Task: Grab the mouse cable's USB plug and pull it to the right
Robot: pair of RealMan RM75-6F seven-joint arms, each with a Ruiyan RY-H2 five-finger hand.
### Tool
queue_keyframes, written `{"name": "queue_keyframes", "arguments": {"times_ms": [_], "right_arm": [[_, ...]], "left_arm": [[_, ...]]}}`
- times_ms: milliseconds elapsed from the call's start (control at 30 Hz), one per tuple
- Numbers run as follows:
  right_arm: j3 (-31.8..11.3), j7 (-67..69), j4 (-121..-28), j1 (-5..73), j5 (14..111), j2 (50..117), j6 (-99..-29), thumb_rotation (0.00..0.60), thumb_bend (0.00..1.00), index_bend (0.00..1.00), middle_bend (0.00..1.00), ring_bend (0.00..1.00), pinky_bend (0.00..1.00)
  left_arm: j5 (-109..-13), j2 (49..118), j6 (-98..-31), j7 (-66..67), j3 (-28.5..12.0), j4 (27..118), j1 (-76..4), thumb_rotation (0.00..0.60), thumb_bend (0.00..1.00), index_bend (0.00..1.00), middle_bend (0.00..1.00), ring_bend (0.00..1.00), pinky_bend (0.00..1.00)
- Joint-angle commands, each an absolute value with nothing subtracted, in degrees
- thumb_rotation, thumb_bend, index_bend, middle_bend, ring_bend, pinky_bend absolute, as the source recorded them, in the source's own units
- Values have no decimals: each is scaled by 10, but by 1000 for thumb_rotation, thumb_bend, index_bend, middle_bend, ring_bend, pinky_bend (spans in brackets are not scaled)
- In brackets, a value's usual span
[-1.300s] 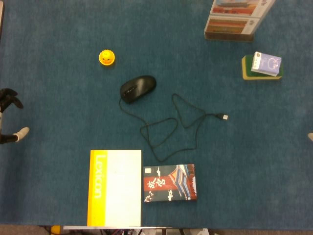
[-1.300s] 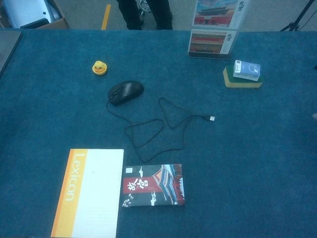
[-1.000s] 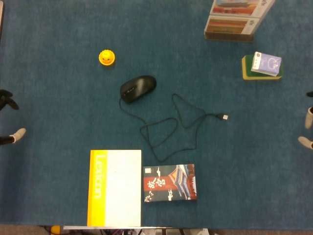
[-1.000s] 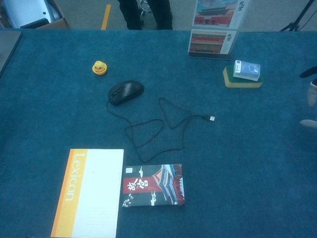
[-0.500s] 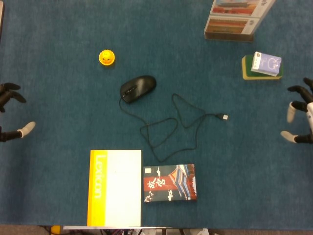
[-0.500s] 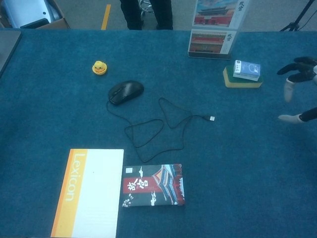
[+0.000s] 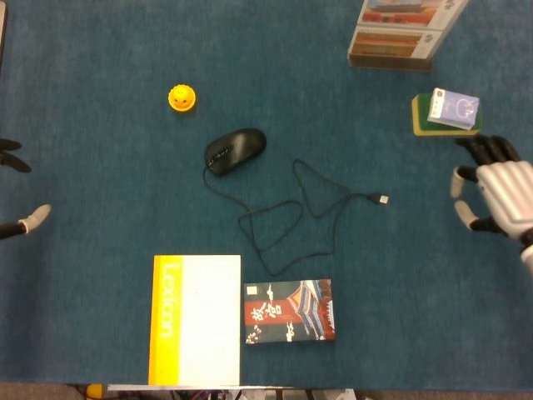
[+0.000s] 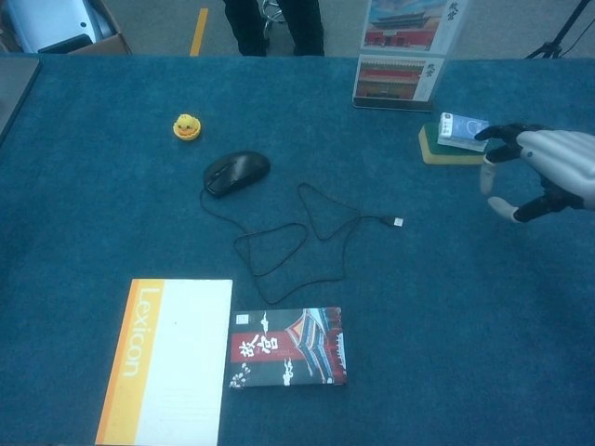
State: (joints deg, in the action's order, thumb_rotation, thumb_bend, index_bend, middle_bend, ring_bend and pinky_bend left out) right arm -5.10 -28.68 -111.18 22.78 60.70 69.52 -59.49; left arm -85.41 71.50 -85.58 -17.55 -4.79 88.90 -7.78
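Note:
A black mouse (image 7: 236, 149) (image 8: 236, 172) lies on the blue table, its thin black cable (image 7: 283, 223) (image 8: 297, 243) looping down and to the right. The silver USB plug (image 7: 381, 199) (image 8: 396, 222) ends the cable, pointing right. My right hand (image 7: 494, 193) (image 8: 542, 171) hovers well to the right of the plug, fingers spread and empty. Only fingertips of my left hand (image 7: 18, 221) show at the far left edge in the head view, spread apart and holding nothing.
A yellow duck (image 7: 181, 98) sits above the mouse. A Lexicon book (image 7: 196, 321) and a patterned booklet (image 7: 290, 312) lie near the front. A card box on a green-yellow sponge (image 7: 447, 114) and a photo stand (image 7: 402, 33) sit at the back right.
My right hand has come in from the right edge toward the plug, now near the sponge. The left hand has stayed at the left edge. Mouse and cable have not moved.

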Motion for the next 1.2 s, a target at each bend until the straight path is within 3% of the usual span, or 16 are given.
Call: {"name": "queue_keyframes", "arguments": {"times_ms": [33, 200, 433, 633, 1200], "right_arm": [[-54, -299, -1111, 243, 593, 707, -588, 600, 413, 509, 100, 0, 20], [-47, -305, -1099, 255, 585, 717, -585, 600, 409, 509, 100, 0, 20], [-41, -308, -1083, 272, 584, 734, -581, 600, 295, 477, 91, 0, 20], [-36, -329, -1057, 295, 575, 762, -571, 600, 274, 428, 66, 0, 20], [-28, -388, -991, 355, 524, 857, -560, 600, 278, 425, 58, 0, 20]], "left_arm": [[-855, 716, -853, -174, -47, 889, -79, 600, 0, 438, 294, 313, 524], [-854, 718, -848, -171, -45, 888, -80, 600, 0, 438, 294, 312, 524], [-855, 719, -845, -172, -44, 887, -82, 600, 0, 438, 294, 312, 524], [-853, 718, -845, -178, -46, 887, -81, 600, 0, 438, 294, 313, 524], [-861, 715, -844, -189, -41, 888, -81, 600, 0, 438, 294, 312, 524]]}}
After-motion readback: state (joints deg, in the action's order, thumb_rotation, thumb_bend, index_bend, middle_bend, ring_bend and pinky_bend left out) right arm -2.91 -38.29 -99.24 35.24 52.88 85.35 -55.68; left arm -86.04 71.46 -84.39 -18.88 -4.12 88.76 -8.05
